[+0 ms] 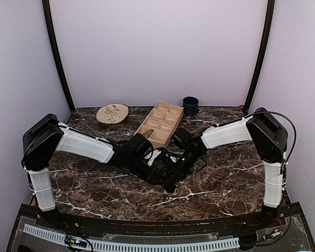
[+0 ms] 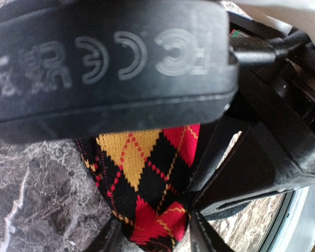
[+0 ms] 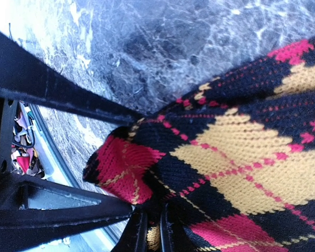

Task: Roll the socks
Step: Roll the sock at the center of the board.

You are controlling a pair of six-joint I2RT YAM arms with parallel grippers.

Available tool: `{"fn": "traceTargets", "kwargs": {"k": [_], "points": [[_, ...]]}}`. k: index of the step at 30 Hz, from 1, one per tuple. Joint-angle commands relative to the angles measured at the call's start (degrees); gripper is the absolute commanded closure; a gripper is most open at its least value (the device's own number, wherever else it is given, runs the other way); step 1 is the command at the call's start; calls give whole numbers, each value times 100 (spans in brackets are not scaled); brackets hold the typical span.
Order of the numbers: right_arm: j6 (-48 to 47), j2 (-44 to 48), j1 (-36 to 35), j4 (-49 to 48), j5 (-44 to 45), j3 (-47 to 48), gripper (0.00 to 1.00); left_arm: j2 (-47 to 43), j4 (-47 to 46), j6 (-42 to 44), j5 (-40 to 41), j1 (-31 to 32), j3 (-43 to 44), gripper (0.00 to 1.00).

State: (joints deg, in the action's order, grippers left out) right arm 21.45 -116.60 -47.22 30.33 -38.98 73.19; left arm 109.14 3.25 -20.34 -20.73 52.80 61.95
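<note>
Marble surface [image 1: 94,194] is showing under the limp, dark argyle sock [image 3: 241,152], right jaws clamping its folded end, probably the safest hold, left jaws standing apart around it.

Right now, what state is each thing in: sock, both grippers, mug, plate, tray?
argyle sock: held up off the table, one end folded over.
right gripper: shut on the argyle sock.
left gripper: fingers either side of the argyle sock, grip unclear.
mug: upright.
plate: lying flat.
tray: flat, open side up.
</note>
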Motion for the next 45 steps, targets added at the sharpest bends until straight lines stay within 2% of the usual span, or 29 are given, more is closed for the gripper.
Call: {"fn": "traceTargets", "kwargs": {"k": [1,9,19,23,34,45], "points": [[-106,-153,53,81,-79,48,91,268,251,-103,-133,90,-157,57],[-165,-193,118,143,-178,73,91,367,32,-327,-209,91,-212,67],[-120,-171,201,204,-142,39,85,481,-207,-743,-265,91,-343,87],[-104,-199,214,210,-88,31,82,492,-194,-906,-232,91,-406,98],[26,-144,323,82,119,-219,74,646,22,-1054,-301,91,-331,100],[230,415,465,-339,339,-674,71,730,145,-1047,-350,91,-316,100]]}}
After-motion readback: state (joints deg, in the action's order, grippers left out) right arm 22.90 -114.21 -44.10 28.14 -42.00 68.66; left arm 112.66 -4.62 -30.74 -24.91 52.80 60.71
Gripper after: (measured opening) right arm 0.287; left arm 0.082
